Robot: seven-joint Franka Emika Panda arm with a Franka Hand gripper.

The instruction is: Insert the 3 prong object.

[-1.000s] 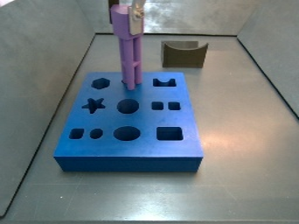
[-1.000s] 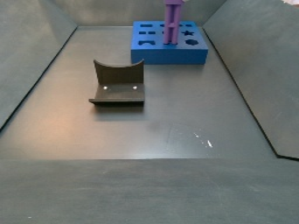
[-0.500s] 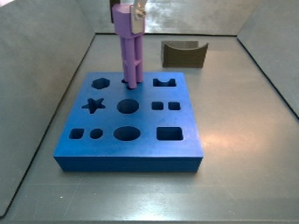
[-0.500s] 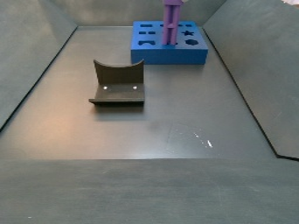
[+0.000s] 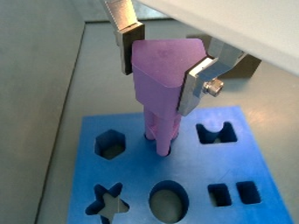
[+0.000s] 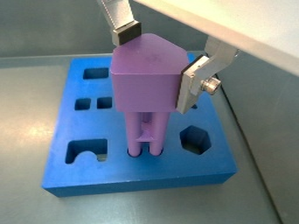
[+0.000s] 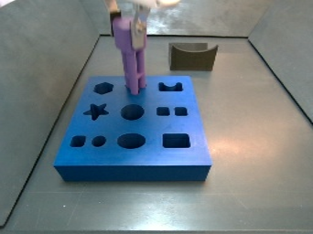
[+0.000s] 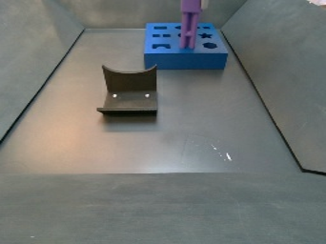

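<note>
Wrist views both show our gripper (image 5: pixel 163 63) directly above the thick blue foam block with shaped cut-outs (image 5: pixel 263 175), its flat silver fingers (image 6: pixel 201 77) clenched on the top of the long, light-purple plastic 3 prong object (image 6: pixel 146 96). The piece hangs upright straight below the gripper, and its slender rods (image 6: pixel 142 138) reach down to an opening in the block's top face; how far they have entered we cannot tell. Just beside the rod tips we see a hexagonal hole (image 5: pixel 108 144) on one side and a notched hole (image 5: pixel 215 133) on the other, with a round hole (image 5: pixel 169 200) and a star-shaped hole (image 5: pixel 107 201) a little further from the gripper.

In a side view the purple piece (image 7: pixel 130 55) stands upright on the block's far row (image 7: pixel 137 89), with the gripper blurred at its top (image 7: pixel 128 11). Well apart from the gripper, a brown block with a curved notch (image 8: pixel 129 91) rests on the grey floor (image 8: pixel 178 143).
</note>
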